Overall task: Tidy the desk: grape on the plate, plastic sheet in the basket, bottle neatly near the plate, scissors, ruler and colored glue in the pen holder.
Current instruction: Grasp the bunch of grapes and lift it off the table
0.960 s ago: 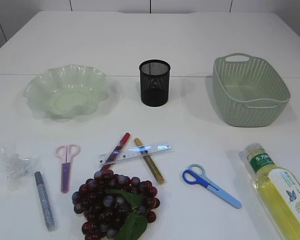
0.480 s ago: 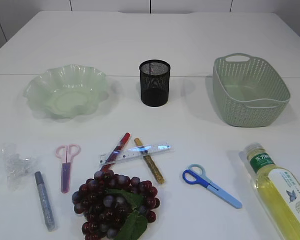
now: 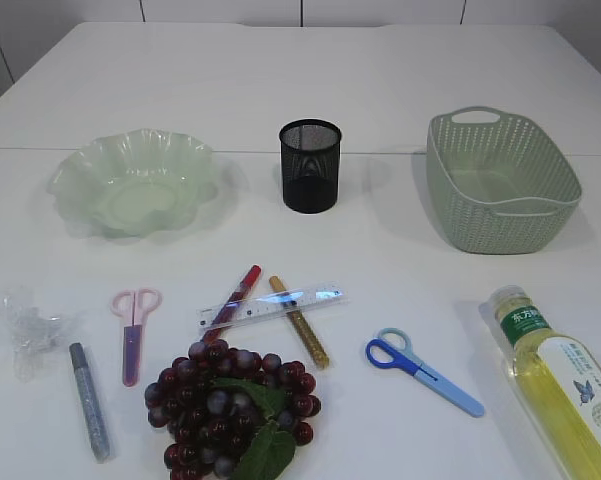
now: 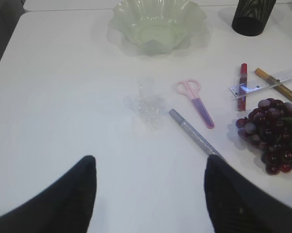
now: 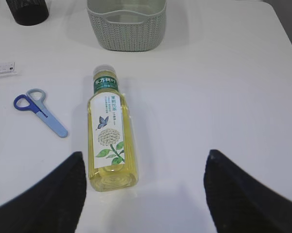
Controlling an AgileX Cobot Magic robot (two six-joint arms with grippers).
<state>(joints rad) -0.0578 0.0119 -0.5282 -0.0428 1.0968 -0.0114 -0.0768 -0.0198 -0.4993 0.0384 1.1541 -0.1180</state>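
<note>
Two tools hang above the white tabletop (image 3: 400,60), each with its jaws spread apart and nothing between them. Ahead of the left tool (image 4: 148,194) lies a broad bare stretch; beyond it sits the crumpled plastic sheet (image 4: 148,104), with the grey glue pen (image 4: 194,135) and pink scissors (image 4: 197,97) just to its right, then the red glue pen (image 4: 243,80), the gold glue pen (image 4: 277,86) under the clear ruler (image 4: 265,83), and the grape bunch (image 4: 271,136) at the right edge. The green plate (image 4: 158,24) stands far ahead, holding nothing. Just ahead and left of the right tool (image 5: 143,194) the bottle (image 5: 110,131) lies on its side, cap pointing away toward the basket (image 5: 126,22), whose visible inside is bare. Blue scissors (image 5: 39,111) lie left of the bottle, and open tabletop runs right of it. The black mesh pen holder (image 3: 309,165) stands upright between plate and basket; its contents cannot be told.
</note>
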